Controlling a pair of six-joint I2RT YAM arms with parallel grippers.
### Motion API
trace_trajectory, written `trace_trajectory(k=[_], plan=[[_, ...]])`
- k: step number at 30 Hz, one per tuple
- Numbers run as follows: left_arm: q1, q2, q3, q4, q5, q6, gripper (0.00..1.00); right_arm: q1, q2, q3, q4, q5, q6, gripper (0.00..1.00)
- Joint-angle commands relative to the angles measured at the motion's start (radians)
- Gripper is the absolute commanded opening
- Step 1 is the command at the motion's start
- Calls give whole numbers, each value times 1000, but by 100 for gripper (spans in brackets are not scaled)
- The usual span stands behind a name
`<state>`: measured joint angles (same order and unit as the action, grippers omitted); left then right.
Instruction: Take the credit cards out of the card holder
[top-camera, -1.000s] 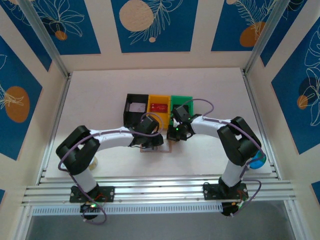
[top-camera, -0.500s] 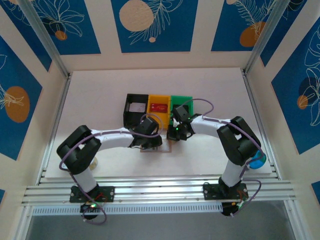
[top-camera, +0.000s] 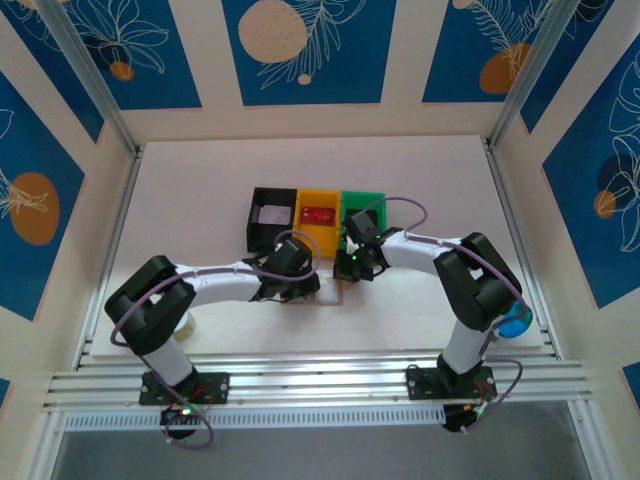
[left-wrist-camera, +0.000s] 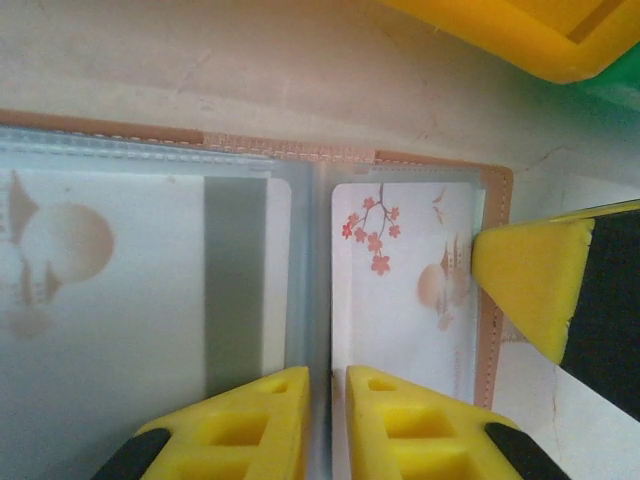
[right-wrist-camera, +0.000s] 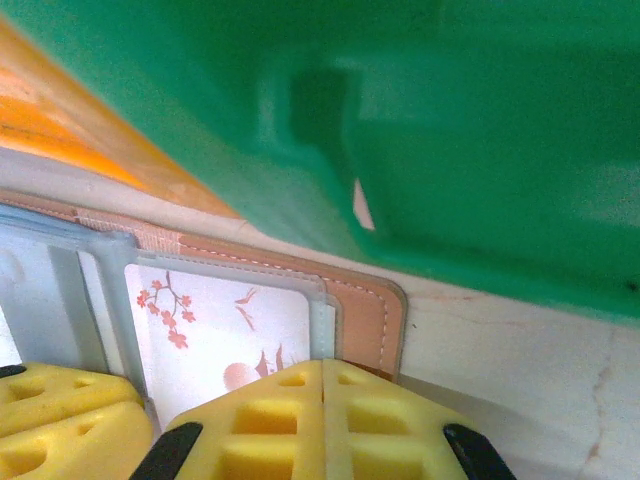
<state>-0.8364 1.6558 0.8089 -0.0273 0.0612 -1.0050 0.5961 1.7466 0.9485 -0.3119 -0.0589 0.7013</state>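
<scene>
Over the last second the left tool (left-wrist-camera: 327, 380) has drawn its fingers almost together over the open card holder (right-wrist-camera: 365, 310). The holder lies flat on the counter (left-wrist-camera: 250, 70), under both tools. A clear pocket edge sits in the slit between the fingers, but I cannot tell whether it is truly grasped. The right tool (right-wrist-camera: 322, 372), clenched as before, presses on the holder's edge just beside the left one. The blossom card (left-wrist-camera: 400, 290), just ahead of them, remains pocketed, so I judge the pull not yet begun.
</scene>
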Motion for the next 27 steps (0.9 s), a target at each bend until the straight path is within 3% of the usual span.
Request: trace_trajectory(k=[1,10,27], plan=[[-8,-17,-17,33,-17,-20,17,13,37,13,-18,2,-3,0],[-7,15,-14,72,16,-30,21,14,36,15,-18,2,-3,0],[-8,19,-2,-11,-29,-1,24,15,37,15,-16,1,-3,0]])
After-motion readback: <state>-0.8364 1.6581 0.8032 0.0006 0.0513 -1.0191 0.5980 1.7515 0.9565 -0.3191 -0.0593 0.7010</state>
